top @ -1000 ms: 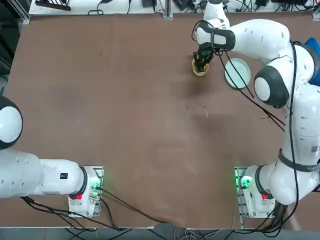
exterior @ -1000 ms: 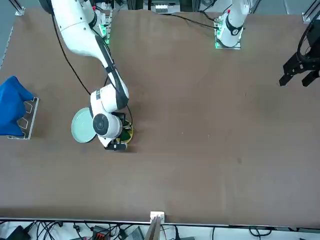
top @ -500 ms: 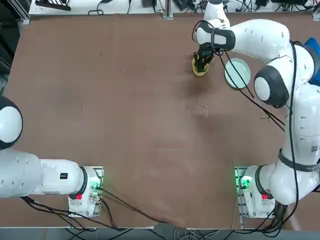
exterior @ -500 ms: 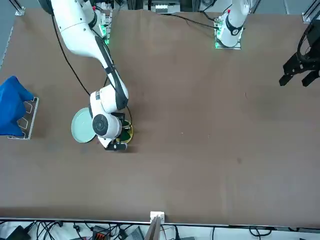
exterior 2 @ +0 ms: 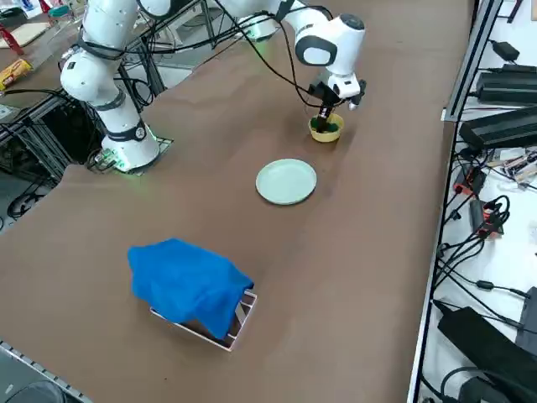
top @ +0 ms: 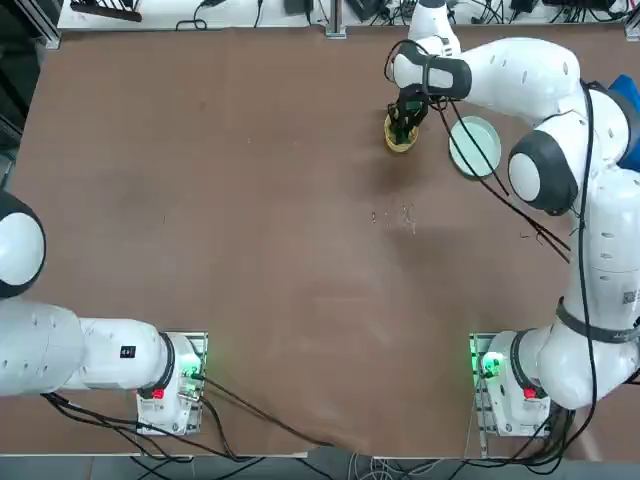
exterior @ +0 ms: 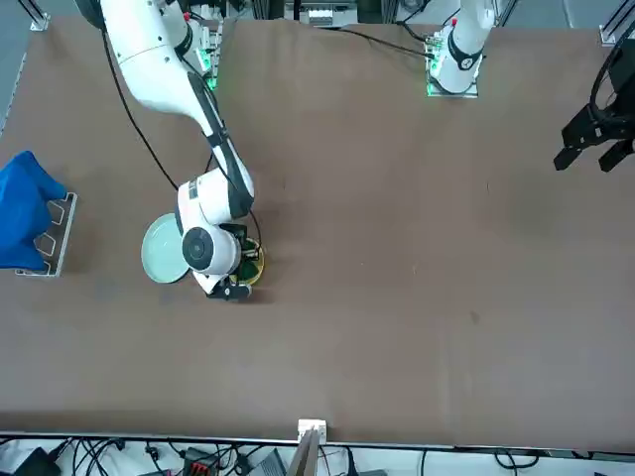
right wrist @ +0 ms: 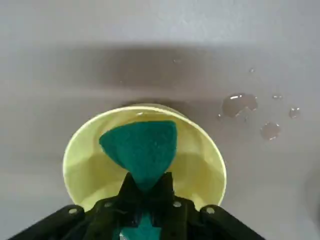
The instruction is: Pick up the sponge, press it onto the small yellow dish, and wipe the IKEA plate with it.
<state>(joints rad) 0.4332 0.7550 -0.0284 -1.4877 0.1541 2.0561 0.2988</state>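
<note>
Sponge (right wrist: 141,146) pinched in the right gripper (right wrist: 148,188), inside the small yellow dish (right wrist: 204,176).
Its middle is squeezed narrow and both ends flare; whether it touches the dish floor is hard to judge. Pressing down off-centre could tip the dish, and a wet sponge might slip from so narrow a grip.

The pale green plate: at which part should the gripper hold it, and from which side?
Probably the rim of the plate, on the side facing away from the yellow dish, coming from above. It lies flat and round with a low rim, and the arm crowds the dish side.
</note>
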